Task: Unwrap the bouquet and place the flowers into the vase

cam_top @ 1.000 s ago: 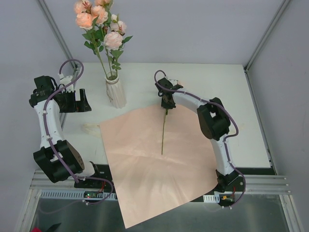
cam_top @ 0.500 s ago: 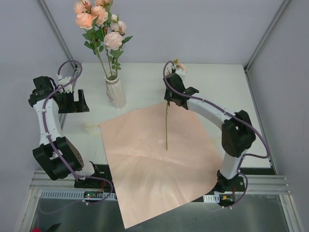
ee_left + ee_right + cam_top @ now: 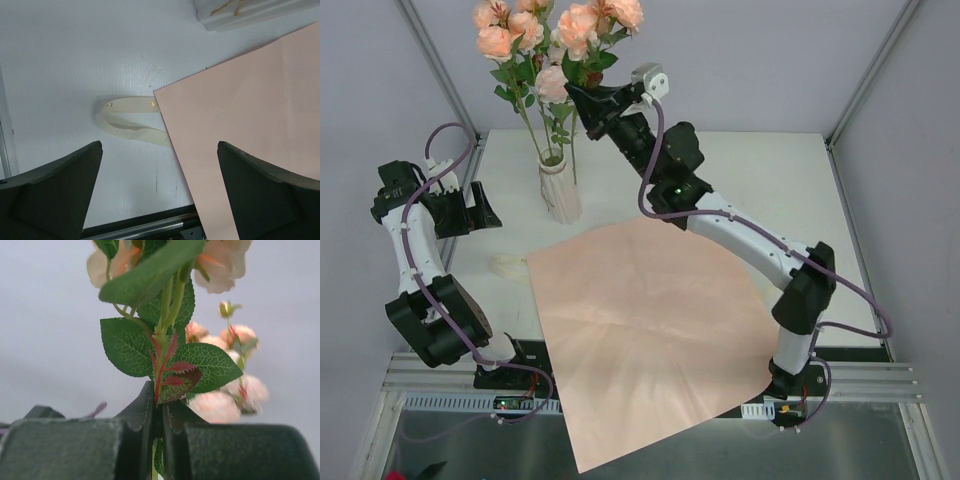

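Dangling upright near the bench's [image 3: 770,170] far-left corner: one stem [image 3: 572,150], blooms [image 3: 600,18] up, lower tip just right of the vase [image 3: 561,195] mouth. Pinched in the right tool [image 3: 158,412], the nearer arm. Probably needs nudging left, then lowering. Left tool [image 3: 480,212] spread wide, well apart.

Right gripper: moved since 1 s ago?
Yes. In the top view, the right gripper, shut on a flower stem, went from the pink paper's far edge up and left, toward the vase.
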Robot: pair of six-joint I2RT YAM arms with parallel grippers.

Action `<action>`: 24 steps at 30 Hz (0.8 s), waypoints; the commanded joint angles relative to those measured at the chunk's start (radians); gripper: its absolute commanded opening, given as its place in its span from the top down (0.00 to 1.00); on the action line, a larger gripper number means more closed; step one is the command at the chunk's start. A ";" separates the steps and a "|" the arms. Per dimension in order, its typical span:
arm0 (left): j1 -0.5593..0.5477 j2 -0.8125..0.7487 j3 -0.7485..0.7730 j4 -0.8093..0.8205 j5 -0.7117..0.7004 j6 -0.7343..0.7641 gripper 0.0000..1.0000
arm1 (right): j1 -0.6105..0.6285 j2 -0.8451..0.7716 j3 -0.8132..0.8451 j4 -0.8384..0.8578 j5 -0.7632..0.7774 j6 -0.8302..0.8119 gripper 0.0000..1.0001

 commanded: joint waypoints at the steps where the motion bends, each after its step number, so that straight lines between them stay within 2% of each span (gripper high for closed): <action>1: 0.000 -0.013 0.024 0.006 0.071 -0.008 0.01 | 0.016 0.146 0.191 0.294 -0.139 -0.103 0.99; 7: 0.000 -0.029 0.011 0.006 0.090 0.030 0.01 | 0.019 0.338 0.473 0.266 -0.134 -0.098 0.99; 11: -0.001 -0.024 0.006 0.002 0.090 0.044 0.01 | 0.016 0.422 0.550 0.242 -0.120 -0.097 0.99; 24: 0.000 -0.013 0.001 -0.001 0.098 0.073 0.01 | -0.003 0.431 0.417 0.286 -0.091 -0.109 0.99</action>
